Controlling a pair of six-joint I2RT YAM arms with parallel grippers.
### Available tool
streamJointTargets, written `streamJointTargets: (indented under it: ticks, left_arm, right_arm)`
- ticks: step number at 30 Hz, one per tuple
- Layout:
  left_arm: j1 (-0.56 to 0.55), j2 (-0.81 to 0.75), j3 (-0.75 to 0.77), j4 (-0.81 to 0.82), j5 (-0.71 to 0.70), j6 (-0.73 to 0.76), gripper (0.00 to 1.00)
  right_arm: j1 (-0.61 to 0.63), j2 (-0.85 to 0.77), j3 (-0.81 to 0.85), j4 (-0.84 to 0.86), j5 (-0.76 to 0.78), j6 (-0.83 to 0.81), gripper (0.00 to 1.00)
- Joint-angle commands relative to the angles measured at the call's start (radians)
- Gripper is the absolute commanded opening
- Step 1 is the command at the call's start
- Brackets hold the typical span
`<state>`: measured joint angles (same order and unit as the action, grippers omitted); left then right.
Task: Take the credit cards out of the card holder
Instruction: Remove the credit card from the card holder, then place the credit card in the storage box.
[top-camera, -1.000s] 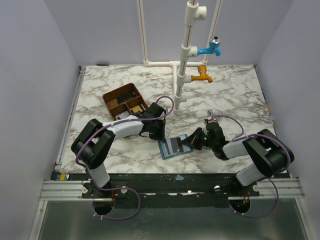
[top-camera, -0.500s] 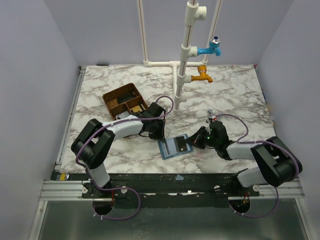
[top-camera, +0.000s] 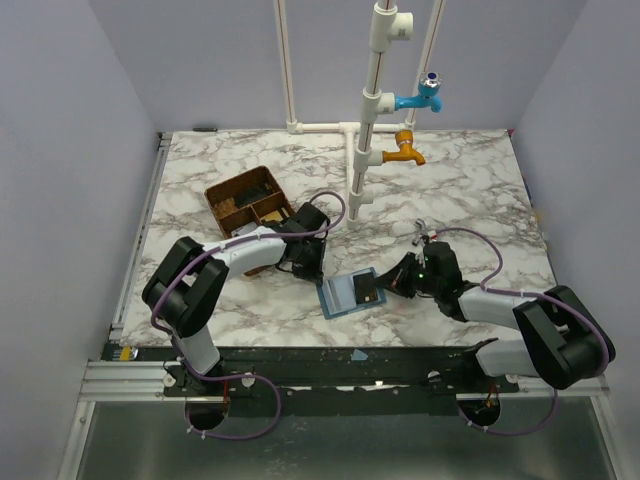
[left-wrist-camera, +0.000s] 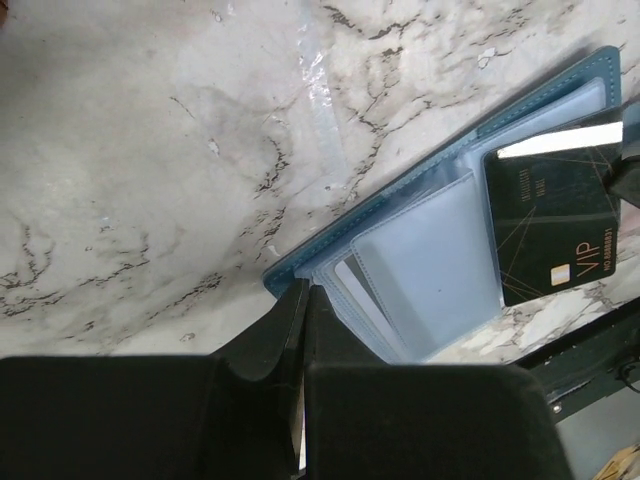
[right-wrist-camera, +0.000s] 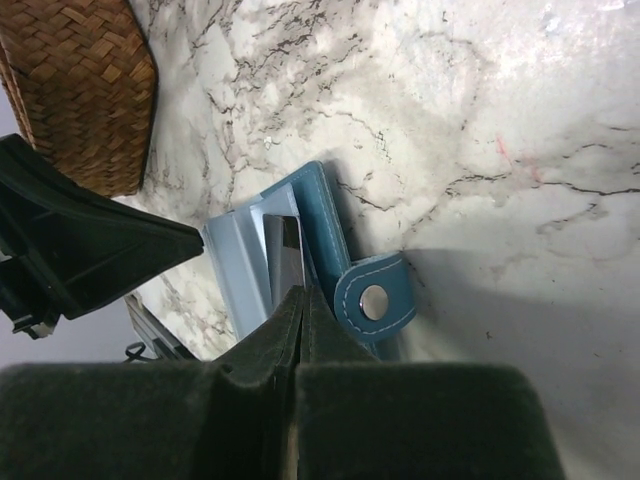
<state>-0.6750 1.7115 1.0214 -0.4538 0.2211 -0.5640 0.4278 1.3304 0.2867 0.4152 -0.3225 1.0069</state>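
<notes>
The blue card holder (top-camera: 340, 297) lies open near the table's front, with clear sleeves (left-wrist-camera: 430, 265) showing. A black VIP credit card (left-wrist-camera: 555, 225) sticks out of its right side, and a pale card (left-wrist-camera: 372, 303) sits in a sleeve. My left gripper (top-camera: 312, 272) is shut, its tips (left-wrist-camera: 305, 292) resting on the holder's corner (left-wrist-camera: 285, 280). My right gripper (top-camera: 388, 287) is shut on the black card's edge (right-wrist-camera: 285, 250), beside the holder's snap tab (right-wrist-camera: 375, 300). The left gripper's dark body (right-wrist-camera: 70, 240) shows beyond the holder (right-wrist-camera: 320, 215).
A brown woven divided tray (top-camera: 245, 200) stands behind the left arm, also seen in the right wrist view (right-wrist-camera: 80, 90). A white pipe stand (top-camera: 365, 150) with a blue tap (top-camera: 425, 97) and an orange tap (top-camera: 405, 152) rises at the back middle.
My right gripper has drawn back to the right with the black card, which has slid out over the holder's right side. The pale sleeves are now uncovered. The left gripper has stayed put.
</notes>
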Motion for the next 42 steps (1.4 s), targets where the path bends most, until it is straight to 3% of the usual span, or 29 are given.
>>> streamJointTargets:
  ticks: [1,7,8,10,16,20,31,42]
  left_arm:
    - [0.003,-0.027,0.060,-0.048,-0.024,0.018,0.00]
    - [0.002,-0.072,0.101,-0.077,-0.017,0.017,0.00]
    - [0.003,-0.078,0.104,-0.079,-0.012,0.015,0.04]
    - [0.003,-0.091,0.111,-0.078,0.005,0.011,0.15]
    - [0.014,-0.141,0.098,-0.040,0.090,-0.021,0.64]
    - [0.028,-0.166,0.068,0.000,0.148,-0.051,0.74]
    - [0.058,-0.197,-0.049,0.208,0.357,-0.170,0.75]
    - [0.084,-0.238,-0.119,0.380,0.498,-0.298,0.74]
  right_arm:
    - [-0.006,-0.021,0.018,-0.044,0.008,-0.019,0.01]
    - [-0.007,-0.047,0.038,-0.059,-0.004,-0.005,0.01]
    - [-0.006,-0.053,0.043,-0.062,-0.007,-0.004,0.01]
    - [-0.007,-0.066,0.056,-0.071,-0.015,0.005,0.01]
    - [-0.007,-0.107,0.092,-0.093,-0.040,0.039,0.01]
    - [-0.006,-0.126,0.113,-0.110,-0.048,0.050,0.01]
    - [-0.006,-0.152,0.130,-0.066,-0.125,0.131,0.01]
    - [-0.006,-0.131,0.121,0.138,-0.246,0.284,0.01]
